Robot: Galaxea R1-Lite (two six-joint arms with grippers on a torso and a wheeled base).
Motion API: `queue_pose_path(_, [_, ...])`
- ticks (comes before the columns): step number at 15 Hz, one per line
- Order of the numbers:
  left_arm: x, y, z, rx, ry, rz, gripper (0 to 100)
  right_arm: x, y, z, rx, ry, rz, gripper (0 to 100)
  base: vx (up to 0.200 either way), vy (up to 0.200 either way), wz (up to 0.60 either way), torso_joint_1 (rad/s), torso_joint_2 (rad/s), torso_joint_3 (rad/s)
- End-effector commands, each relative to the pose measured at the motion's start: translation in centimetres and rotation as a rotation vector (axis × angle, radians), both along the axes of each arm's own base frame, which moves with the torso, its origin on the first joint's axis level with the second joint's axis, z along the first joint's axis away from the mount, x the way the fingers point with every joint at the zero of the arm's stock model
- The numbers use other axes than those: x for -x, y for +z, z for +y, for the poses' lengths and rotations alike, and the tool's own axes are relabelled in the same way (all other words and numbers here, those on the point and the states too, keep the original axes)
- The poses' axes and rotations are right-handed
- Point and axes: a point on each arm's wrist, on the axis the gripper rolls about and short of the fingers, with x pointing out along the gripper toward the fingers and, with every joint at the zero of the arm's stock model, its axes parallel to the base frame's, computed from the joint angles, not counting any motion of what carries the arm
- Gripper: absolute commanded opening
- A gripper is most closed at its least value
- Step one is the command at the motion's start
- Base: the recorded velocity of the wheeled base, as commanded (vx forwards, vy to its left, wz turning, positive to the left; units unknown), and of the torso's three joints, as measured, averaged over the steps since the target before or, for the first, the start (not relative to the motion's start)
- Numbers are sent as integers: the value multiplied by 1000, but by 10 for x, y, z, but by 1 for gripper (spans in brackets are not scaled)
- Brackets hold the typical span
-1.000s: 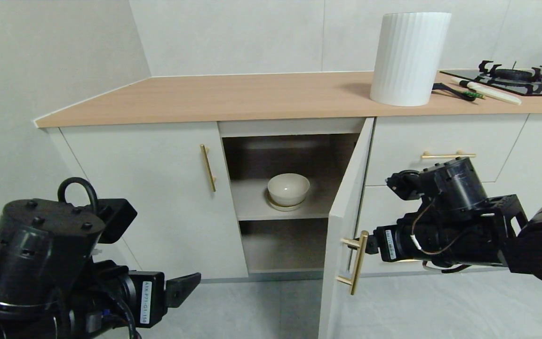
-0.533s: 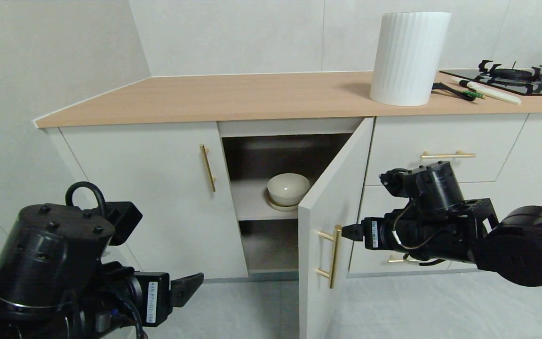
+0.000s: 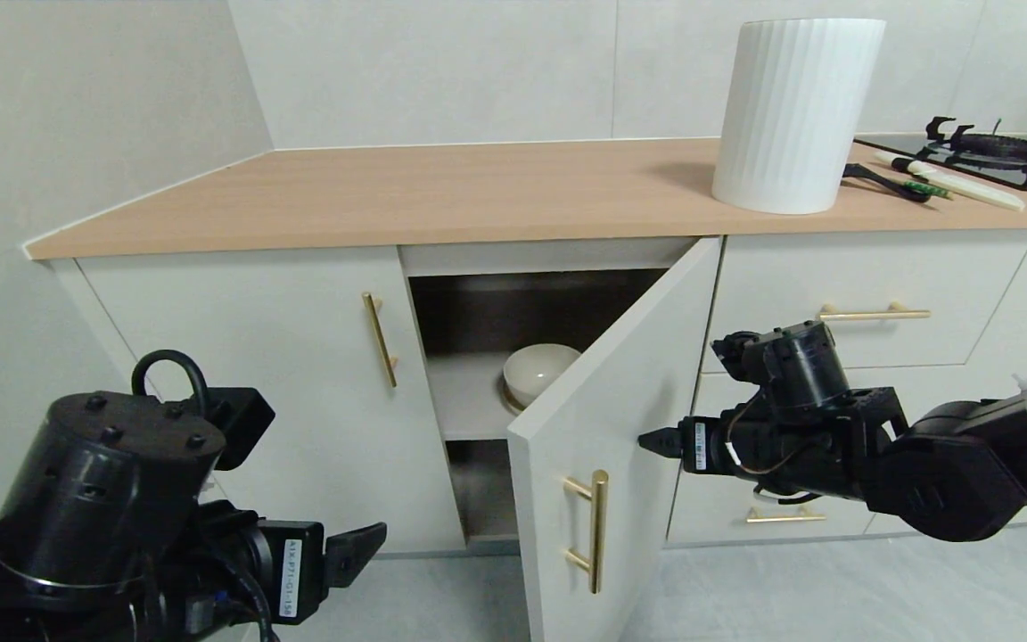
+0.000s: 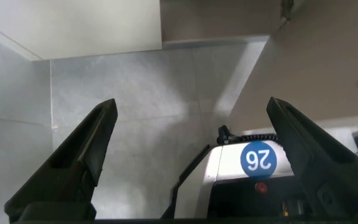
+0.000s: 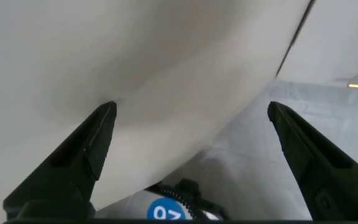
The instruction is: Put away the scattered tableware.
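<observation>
Head view — wooden countertop (image 3: pixel 442 192), tiled wall (image 3: pixel 442 71), bowl (image 3: pixel 536 370) below

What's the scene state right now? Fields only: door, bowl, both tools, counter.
cabinet door: ajar, about half open, angled across the opening
bowl: on the upper shelf inside, partly hidden by the door
right tool: open, empty, at the door's outer face; contact unclear
left tool: open, empty, low on the robot's left, away from the cabinet
countertop: white ribbed container with utensils beside it
</observation>
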Motion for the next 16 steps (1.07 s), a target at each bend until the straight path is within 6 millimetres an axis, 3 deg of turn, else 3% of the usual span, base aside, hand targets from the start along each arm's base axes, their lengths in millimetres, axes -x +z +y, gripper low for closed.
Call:
queue_pose_path(1, [-1,-1,0,-6,-1,3,100,-3,-3,2,-6,2,-4,100,0,0,0,0,0,0])
queue_pose_path(6, [0,-2,0,-10,-3,5,100,-14,-10,9,-74,-60,-31,100,0,0,0,0,0,0])
queue_pose_path(16, [4,-9,4,-65,-20,24,100,-9,-19,6,-84,-69,-28,100,0,0,0,0,0,0])
